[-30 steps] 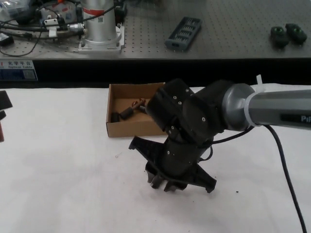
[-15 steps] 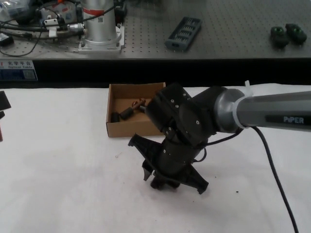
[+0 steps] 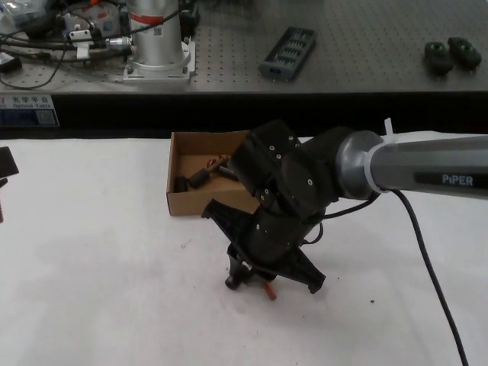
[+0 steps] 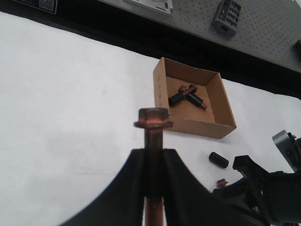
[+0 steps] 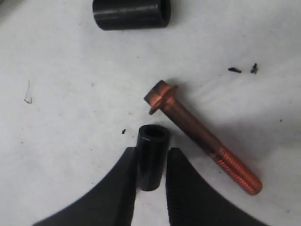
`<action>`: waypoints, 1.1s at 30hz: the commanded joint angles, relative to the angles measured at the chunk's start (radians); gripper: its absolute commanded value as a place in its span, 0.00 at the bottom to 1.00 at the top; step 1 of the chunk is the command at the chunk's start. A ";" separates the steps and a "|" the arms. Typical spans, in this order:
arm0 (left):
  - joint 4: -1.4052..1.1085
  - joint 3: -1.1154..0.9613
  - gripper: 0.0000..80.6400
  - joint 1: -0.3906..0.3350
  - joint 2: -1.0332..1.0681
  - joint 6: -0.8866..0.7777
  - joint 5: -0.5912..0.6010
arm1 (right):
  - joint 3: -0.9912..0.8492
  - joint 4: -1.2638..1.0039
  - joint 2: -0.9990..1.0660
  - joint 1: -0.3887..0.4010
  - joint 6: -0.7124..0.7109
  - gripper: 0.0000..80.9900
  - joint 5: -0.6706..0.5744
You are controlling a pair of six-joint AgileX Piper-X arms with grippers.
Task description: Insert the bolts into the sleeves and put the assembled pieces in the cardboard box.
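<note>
My right gripper (image 5: 151,162) is shut on a short black sleeve (image 5: 153,141), held low over the white cloth. A copper bolt (image 5: 202,141) lies loose beside that sleeve, its head close to the sleeve's open end. In the high view the right gripper (image 3: 248,276) is at mid-table with the sleeve (image 3: 232,282) and bolt (image 3: 267,290) beneath it. My left gripper (image 4: 153,157) is shut on another copper bolt (image 4: 153,120), held upright at the far left. The cardboard box (image 4: 195,127) holds a few assembled pieces (image 4: 188,96).
A second black sleeve (image 5: 131,13) lies loose on the cloth between the right gripper and the box (image 3: 198,202). Behind the cloth runs a perforated metal bench with a silver post (image 3: 156,38) and a dark rack (image 3: 288,49).
The right arm's wrist has shifted slightly left and turned. The sleeve in its fingers and the loose bolt now show under it in the high view.
</note>
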 commanded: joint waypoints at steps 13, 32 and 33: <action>-0.012 -0.007 0.01 0.003 -0.011 0.013 0.004 | -0.014 0.001 0.067 0.011 -0.006 0.22 -0.100; -0.019 -0.007 0.01 0.003 -0.022 0.013 0.004 | -0.017 0.240 0.061 0.008 -0.440 0.02 -0.068; -0.019 -0.007 0.01 0.003 -0.022 0.013 0.004 | -0.017 0.243 0.058 0.008 -0.491 0.02 -0.057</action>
